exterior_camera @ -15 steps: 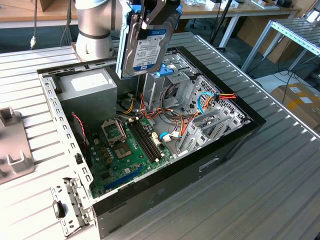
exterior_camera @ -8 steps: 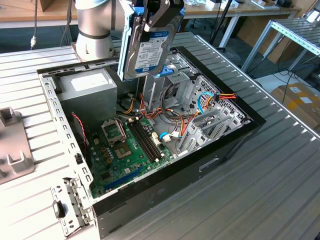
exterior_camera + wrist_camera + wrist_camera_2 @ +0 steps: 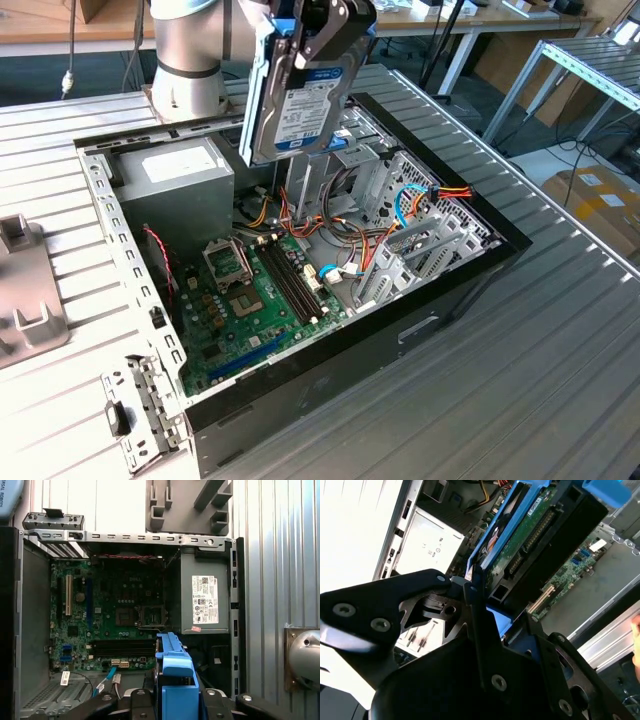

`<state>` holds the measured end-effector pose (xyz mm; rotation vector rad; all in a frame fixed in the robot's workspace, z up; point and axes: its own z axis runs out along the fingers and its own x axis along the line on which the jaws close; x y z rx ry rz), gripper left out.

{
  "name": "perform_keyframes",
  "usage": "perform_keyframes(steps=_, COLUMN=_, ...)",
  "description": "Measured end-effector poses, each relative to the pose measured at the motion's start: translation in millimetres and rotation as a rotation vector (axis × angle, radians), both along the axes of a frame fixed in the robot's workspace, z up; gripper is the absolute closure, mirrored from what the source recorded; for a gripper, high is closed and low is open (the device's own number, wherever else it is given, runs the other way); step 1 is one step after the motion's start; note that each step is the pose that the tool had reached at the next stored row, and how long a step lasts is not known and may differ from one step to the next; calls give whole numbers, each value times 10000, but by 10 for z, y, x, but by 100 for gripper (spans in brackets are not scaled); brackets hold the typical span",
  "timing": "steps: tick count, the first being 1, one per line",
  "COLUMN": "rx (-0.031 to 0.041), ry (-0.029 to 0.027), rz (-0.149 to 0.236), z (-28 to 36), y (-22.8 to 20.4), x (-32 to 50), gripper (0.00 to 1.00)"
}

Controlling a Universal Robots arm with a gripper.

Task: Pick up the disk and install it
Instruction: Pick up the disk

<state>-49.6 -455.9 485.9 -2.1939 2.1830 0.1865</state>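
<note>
The disk hangs upright in the air above the back part of the open computer case. It is a flat dark drive with a labelled face, framed by bright blue rails. My gripper is shut on its upper end, one black finger on each flat side. In the second wrist view the disk runs away from the gripper, circuit-board side showing. In the first wrist view the disk's blue rail points down toward the case floor from the gripper.
Inside the case lie a green motherboard, a grey power-supply box and a metal drive cage with coloured cables. The arm's base stands behind the case. A grey fixture sits at the exterior view's left.
</note>
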Motion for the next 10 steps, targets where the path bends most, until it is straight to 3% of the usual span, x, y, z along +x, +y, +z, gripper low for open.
perform_keyframes(steps=10, rx=45, ry=0, rz=0, z=-1, y=-126, x=16, gripper=63)
